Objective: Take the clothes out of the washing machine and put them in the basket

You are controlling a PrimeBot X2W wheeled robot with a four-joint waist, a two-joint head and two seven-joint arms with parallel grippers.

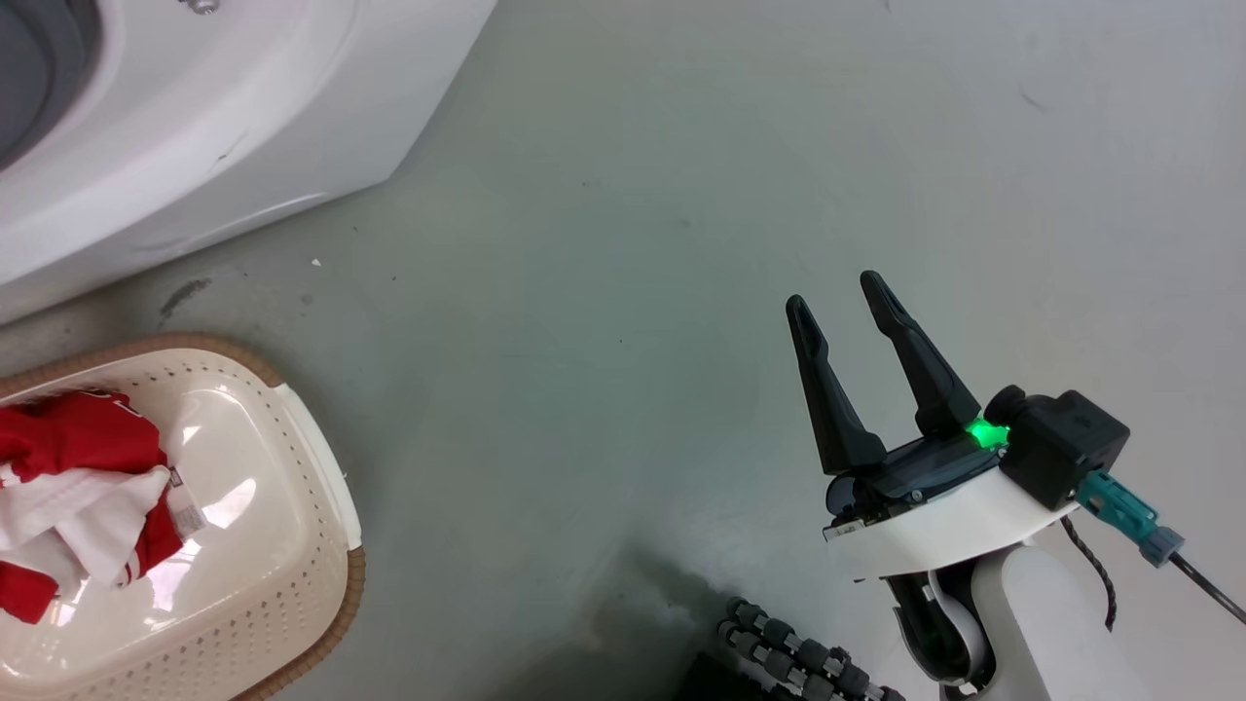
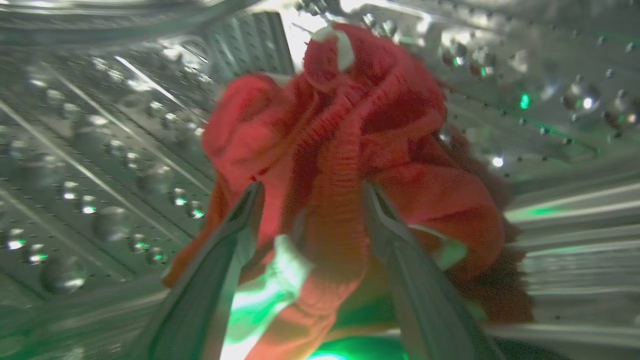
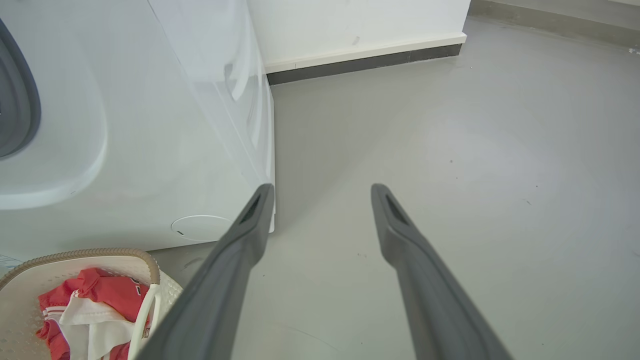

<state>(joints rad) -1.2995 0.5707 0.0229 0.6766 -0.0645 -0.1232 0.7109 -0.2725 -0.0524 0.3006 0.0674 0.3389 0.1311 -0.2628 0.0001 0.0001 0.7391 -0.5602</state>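
The left hand [image 2: 310,197] is seen inside the perforated steel drum [image 2: 95,150] of the washing machine [image 1: 243,117]. Its two fingers are spread apart and are not closed. A crumpled red garment [image 2: 415,200] is found in the drum, between and beyond those fingers, and a ribbed fold of it runs down the gap between them. Whether the cloth is touched by either finger cannot be told, as the picture is blurred. A small piece of white trim is seen at the top of the bundle, and green light is cast on its lower folds. The right hand [image 1: 834,295] is held over the bare grey floor [image 1: 633,195], well apart from both machine and basket. Its fingers are parted with nothing between them, and a green light is lit at their base. The basket [image 1: 321,458] is set on the floor near the white front of the machine, at the lower left of the head view. Red and white clothes [image 1: 78,458] are piled in it, toward its left side, and part of its glossy bottom is left bare. In the right wrist view the same basket [image 3: 90,253] and clothes [image 3: 95,295] are seen at the lower left, below a round cover [image 3: 200,227] on the machine's front.
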